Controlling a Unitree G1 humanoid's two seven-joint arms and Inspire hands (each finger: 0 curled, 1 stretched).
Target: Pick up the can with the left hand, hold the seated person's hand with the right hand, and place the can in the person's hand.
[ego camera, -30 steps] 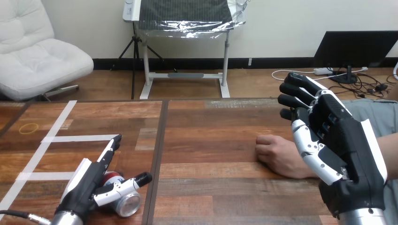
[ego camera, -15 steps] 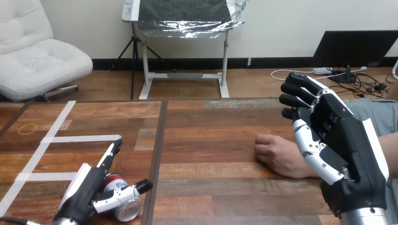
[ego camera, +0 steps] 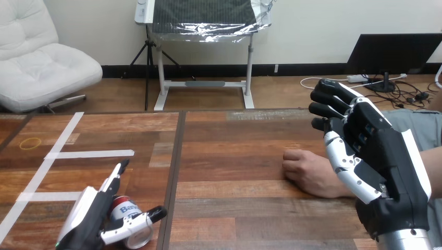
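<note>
Lays the left hand (ego camera: 86, 220) over the drink can (ego camera: 124, 213), on its side near the table's (ego camera: 234, 156) front edge toward the left corner, fingers straight, thumb stretched past its near end, not closed. Holds the right hand (ego camera: 383, 166) raised by the right edge, fingers loosely bent, empty, beside the person's fist (ego camera: 307, 172) resting on the wood.

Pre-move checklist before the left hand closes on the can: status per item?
1. Can between the left hand's thumb and fingers: ok; it lies on its side.
2. Left hand closed on the can: not ok; fingers straight.
3. Can lifted off the table: not ok.
4. Person's hand ready to receive: not ok; it rests curled on the table, palm down.
5. Right hand holding the person's hand: not ok; fingers relaxed, curled round nothing.
</note>
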